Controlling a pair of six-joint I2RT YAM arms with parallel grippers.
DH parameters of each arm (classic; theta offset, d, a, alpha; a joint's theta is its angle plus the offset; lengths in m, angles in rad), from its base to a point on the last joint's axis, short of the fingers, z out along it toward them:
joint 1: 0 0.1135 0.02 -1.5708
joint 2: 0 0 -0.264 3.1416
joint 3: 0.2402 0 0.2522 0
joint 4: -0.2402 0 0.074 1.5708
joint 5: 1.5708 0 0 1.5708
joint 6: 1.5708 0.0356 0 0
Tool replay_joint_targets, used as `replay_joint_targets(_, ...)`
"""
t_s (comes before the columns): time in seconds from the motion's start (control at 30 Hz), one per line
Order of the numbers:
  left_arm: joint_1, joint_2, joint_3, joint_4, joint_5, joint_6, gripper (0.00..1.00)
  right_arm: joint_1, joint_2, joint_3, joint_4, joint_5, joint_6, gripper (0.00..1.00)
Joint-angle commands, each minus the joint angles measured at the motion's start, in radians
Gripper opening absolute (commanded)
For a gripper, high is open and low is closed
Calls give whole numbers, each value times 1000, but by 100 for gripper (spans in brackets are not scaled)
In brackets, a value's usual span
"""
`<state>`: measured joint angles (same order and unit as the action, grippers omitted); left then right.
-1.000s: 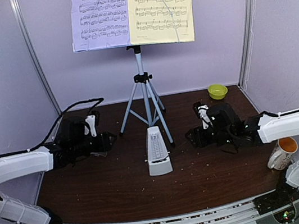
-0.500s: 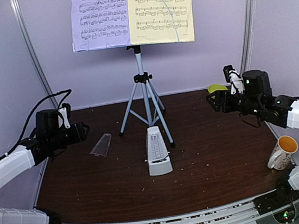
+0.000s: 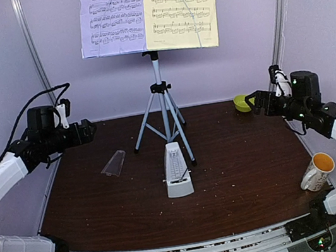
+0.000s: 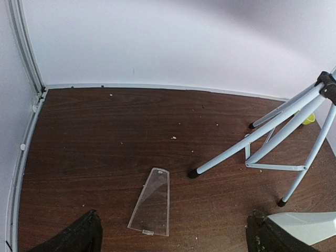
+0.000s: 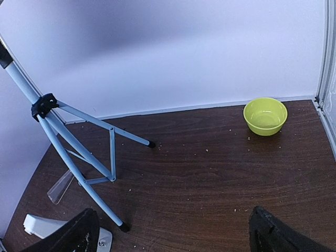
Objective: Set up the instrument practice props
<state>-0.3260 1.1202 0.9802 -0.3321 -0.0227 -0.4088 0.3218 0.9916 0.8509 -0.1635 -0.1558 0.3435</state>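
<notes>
Dark wood-grain table (image 3: 245, 171), speckled with crumbs, carries everything. The matte lilac page (image 3: 111, 16) and pale yellow page (image 3: 180, 9) hang flat and high at the back, atop the silver tripod (image 3: 161, 101), whose thin tubular legs splay at the table's middle rear. Your left gripper (image 3: 86, 131) and right gripper (image 3: 252, 101) hover well apart, jaws spread, holding nothing. The setup looks nearly done, so keep both arms outside those legs; a nudge could topple the stand. The light grey pyramid metronome (image 3: 177, 170) stands upright just before the tripod. A clear plastic cover (image 3: 114, 163) lies flat to its left.
</notes>
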Motion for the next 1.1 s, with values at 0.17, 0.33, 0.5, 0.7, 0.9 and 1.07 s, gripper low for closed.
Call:
replay_joint_targets(0.17,121,-116,-15,-79,11,-29,98,-51,-41,-91,35,-63,54,100)
replay_joint_targets(0.33,202,-142,-74,-97,76,-70,98,-66,-32,-146,59,-67,70,100)
replay_joint_targets(0.5,246,-131,-123,-104,118,-110,98,-79,-21,-173,77,-73,78,100)
replay_joint_targets(0.7,246,-102,-141,-94,123,-137,98,-85,-18,-203,87,-79,83,100)
replay_joint_targets(0.9,247,-47,-135,-93,123,-141,98,-96,-13,-226,94,-80,82,100)
replay_joint_targets(1.07,246,-3,-141,-82,127,-146,98,-102,-16,-235,89,-78,78,100)
